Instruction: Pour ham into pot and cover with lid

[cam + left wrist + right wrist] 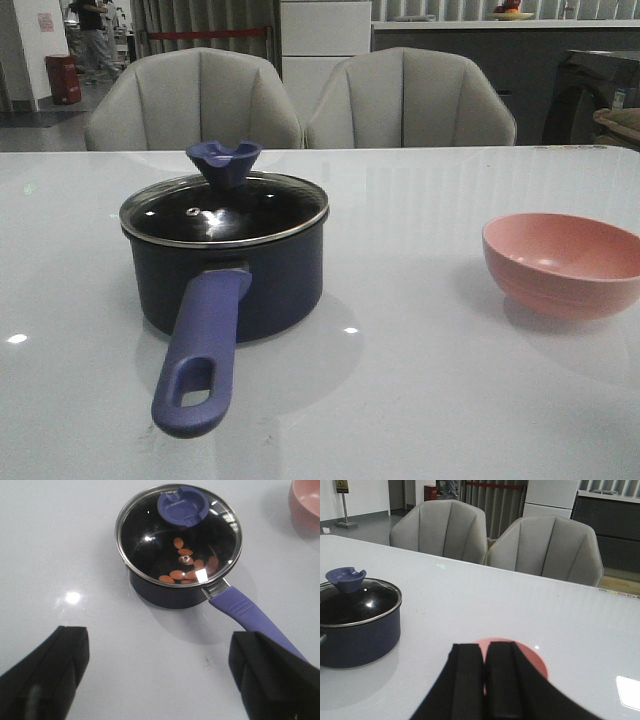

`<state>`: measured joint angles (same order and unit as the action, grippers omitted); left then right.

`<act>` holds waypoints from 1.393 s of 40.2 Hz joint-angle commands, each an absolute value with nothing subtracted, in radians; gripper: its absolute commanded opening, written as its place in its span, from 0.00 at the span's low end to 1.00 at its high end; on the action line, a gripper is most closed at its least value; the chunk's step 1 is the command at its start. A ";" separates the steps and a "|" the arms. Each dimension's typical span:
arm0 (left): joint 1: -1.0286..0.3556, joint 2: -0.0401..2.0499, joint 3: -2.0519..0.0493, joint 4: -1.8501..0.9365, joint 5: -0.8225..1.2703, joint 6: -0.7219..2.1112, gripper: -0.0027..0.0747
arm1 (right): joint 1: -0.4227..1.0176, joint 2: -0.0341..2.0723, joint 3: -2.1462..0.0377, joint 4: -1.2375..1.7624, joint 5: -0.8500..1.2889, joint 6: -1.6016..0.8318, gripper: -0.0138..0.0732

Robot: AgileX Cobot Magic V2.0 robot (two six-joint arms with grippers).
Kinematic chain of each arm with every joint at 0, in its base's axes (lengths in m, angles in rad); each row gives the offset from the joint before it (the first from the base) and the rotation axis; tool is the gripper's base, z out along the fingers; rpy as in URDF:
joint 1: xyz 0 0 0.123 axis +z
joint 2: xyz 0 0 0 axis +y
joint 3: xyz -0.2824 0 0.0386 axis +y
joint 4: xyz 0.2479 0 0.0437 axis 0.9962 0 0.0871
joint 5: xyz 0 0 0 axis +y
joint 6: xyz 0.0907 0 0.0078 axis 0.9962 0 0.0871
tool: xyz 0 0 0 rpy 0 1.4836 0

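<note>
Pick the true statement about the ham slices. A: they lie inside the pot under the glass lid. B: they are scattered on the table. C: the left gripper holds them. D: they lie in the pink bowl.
A: the left wrist view shows the ham on the pot's floor beneath the seated lid.

Three cameras on one table: one low and level, two riding the wrists.

The front view looks forward across the table (420, 400) at rim height, close to the pot (235, 270), chairs (195, 100) behind. The left wrist view looks steeply down on the pot (177, 545), fairly near, over its spread hand (160, 675). The right wrist view sits low, facing the chairs. All three share the pot, and each catches the pink bowl (565, 262).
</note>
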<state>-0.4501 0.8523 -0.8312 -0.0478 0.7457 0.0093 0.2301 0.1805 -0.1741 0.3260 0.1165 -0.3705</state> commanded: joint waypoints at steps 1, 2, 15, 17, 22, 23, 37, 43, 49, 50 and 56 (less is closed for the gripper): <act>-0.448 0.758 -0.801 -0.064 0.652 0.000 0.82 | 0.232 0.190 -0.199 0.331 0.043 -0.379 0.33; -0.448 0.730 -0.787 -0.070 0.648 0.000 0.82 | 0.232 0.190 -0.199 0.331 0.043 -0.379 0.33; -0.448 0.383 -0.542 -0.097 0.551 0.000 0.82 | 0.232 0.190 -0.199 0.331 0.043 -0.379 0.33; -0.448 0.323 -0.510 -0.099 0.539 0.000 0.82 | 0.232 0.190 -0.199 0.331 0.043 -0.379 0.33; -0.448 0.208 -0.444 -0.099 0.507 0.000 0.82 | 0.232 0.190 -0.199 0.331 0.043 -0.379 0.33; -0.448 0.187 -0.430 -0.099 0.502 0.000 0.82 | 0.232 0.190 -0.199 0.331 0.043 -0.379 0.33; -0.448 0.106 -0.383 -0.109 0.463 0.000 0.82 | 0.232 0.190 -0.199 0.331 0.043 -0.379 0.33; -0.448 0.106 -0.380 -0.170 0.415 0.000 0.82 | 0.232 0.190 -0.199 0.331 0.043 -0.379 0.33; -0.448 0.106 -0.380 -0.164 0.415 0.000 0.65 | 0.232 0.190 -0.199 0.331 0.043 -0.379 0.33; -0.448 0.106 -0.380 -0.157 0.417 0.000 0.59 | 0.232 0.190 -0.199 0.331 0.043 -0.379 0.33; -0.448 0.106 -0.380 -0.146 0.418 0.000 0.17 | 0.232 0.190 -0.199 0.331 0.043 -0.379 0.33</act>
<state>-0.4501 0.0951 -0.3527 -0.1440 0.4941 0.0093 0.2301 0.1805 -0.1741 0.3260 0.1165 -0.3705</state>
